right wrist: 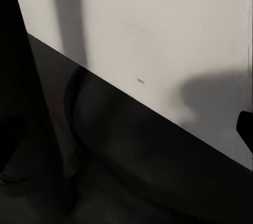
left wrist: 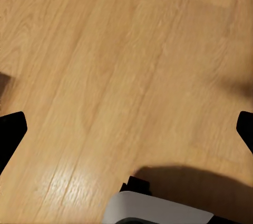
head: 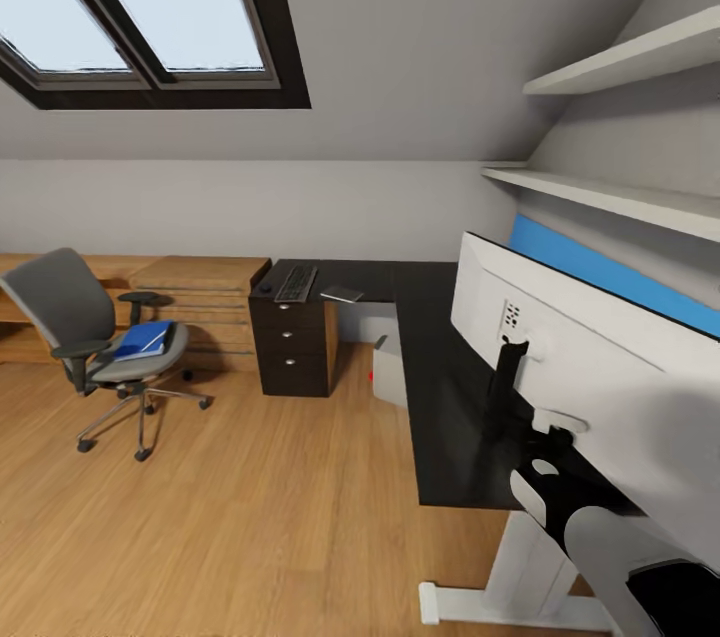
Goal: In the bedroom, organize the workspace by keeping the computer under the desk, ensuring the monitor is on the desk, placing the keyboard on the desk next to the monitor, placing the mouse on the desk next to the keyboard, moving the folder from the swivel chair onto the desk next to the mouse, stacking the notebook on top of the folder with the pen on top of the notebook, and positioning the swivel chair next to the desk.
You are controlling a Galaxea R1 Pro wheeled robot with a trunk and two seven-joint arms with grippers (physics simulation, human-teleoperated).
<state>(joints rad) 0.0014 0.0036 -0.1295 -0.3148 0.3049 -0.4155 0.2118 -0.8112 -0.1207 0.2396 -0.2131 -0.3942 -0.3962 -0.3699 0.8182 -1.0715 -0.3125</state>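
One monitor (head: 600, 357) on desk (head: 440, 387), just before right claw (right wrist: 126, 129)

Left gripper (left wrist: 126, 129) hangs over the wooden floor (left wrist: 116, 55), its black fingertips (left wrist: 10, 129) spread wide apart. A shadow lies on the planks.

You face an attic bedroom with a pale sloping ceiling (head: 420, 27) and a dark-framed skylight (head: 150, 7) letting in daylight. Warm wood-plank floor (head: 250, 517) spreads below you. Low wooden cabinets (head: 200, 292) line the far grey wall (head: 300, 207), beside a dark drawer unit (head: 292, 347). Two white shelves (head: 620, 127) run along the wall on your right.
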